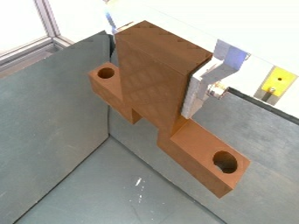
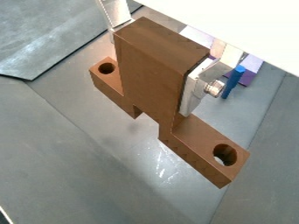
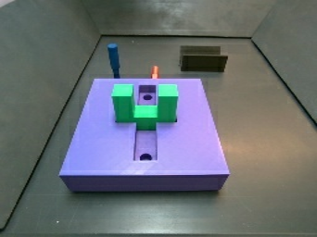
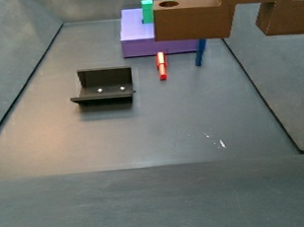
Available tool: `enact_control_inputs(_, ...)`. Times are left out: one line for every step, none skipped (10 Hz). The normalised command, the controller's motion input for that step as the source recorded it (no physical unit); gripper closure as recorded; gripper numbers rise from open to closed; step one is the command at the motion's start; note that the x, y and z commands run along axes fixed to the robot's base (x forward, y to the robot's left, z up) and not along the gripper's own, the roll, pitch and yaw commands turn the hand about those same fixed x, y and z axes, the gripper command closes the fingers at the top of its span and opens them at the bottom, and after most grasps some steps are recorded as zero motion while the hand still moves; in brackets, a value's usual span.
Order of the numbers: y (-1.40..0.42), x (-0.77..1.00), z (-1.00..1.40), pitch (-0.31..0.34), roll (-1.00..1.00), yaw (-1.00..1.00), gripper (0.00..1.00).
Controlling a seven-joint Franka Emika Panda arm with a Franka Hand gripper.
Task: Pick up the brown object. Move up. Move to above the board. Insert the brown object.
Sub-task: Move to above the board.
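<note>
One brown object (image 1: 158, 96) inside claw (image 1: 163, 70).

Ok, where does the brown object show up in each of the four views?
Wrist view: the brown object fills mid-frame, clamped in the gripper.
Wrist view: mid-frame too, between the gripper's fingers.
Side view: not in it.
Side view: along the top edge, toward the right corner.
Shared landmark: the board, seen in both side views.
</note>
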Motion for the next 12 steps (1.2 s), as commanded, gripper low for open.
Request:
enact_control_inputs(-1.4,0.19,0.14,0.161,-0.15,0.31,1.0)
enact_control_inputs(-1.4,0.18,0.13,0.145,-0.08,0.28,1.0)
enact_control_inputs(-1.4,0.18,0.13,0.11,-0.02,0.23,1.0)
enact_control_inputs(-1.4,0.18,0.13,0.021,-0.05,0.11,1.0)
enact_control_inputs(-1.4,0.17,0.13,0.019,0.0,0.05,1.0)
enact_control_inputs(-1.4,0.17,0.13,0.014,0.01,0.03,1.0)
enact_control_inputs(-1.4,0.17,0.14,0.013,-0.02,0.02,1.0)
enact_control_inputs(-1.4,0.18,0.14,0.021,-0.02,0.01,1.0)
enact_control_inputs(-1.4,0.18,0.15,0.037,0.0,0.01,1.0)
enact_control_inputs(-1.4,0.19,0.16,0.068,0.0,0.01,1.0)
enact_control_inputs(-1.4,0.21,0.16,0.096,-0.01,0.01,1.0)
enact_control_inputs(-1.4,0.23,0.16,0.124,0.0,0.01,1.0)
